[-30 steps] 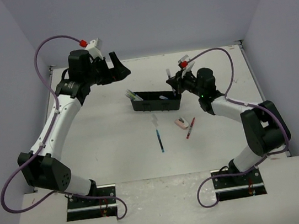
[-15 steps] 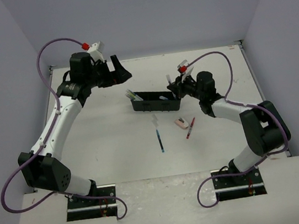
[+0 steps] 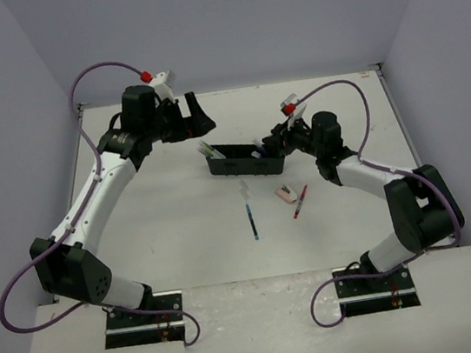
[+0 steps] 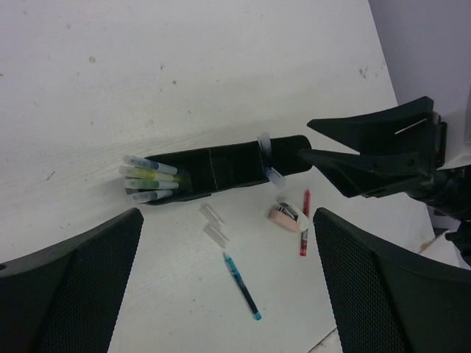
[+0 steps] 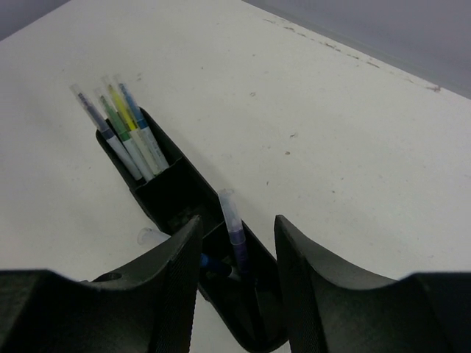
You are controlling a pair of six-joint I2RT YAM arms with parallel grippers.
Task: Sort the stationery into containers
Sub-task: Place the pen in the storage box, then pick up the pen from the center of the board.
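Note:
The black tray [image 3: 236, 167] lies mid-table. Several pens [image 5: 125, 129] stick out of its left end. My right gripper [image 3: 271, 142] hovers over the tray's right compartment [image 5: 221, 294] with its jaws open. Between them a purple pen [image 5: 237, 235] leans in that compartment, touching neither finger, beside a blue one [image 5: 213, 263]. In front of the tray lie a blue pen [image 3: 251, 218], a red pen [image 3: 300, 202] and a pinkish stapler [image 3: 284, 194]. My left gripper [image 3: 197, 112] hangs open and empty, high behind the tray's left end.
Clear pen caps [image 4: 213, 224] lie on the table just in front of the tray; another, on the blue pen inside, sticks out over its front wall. The left wrist view shows the right gripper [image 4: 313, 140] at the tray's [image 4: 221, 168] right end. Walls enclose the table's back and sides.
My right gripper has opened from shut and let go of the purple pen, which now stands in the tray's right compartment. My left arm has drifted right, toward the tray.

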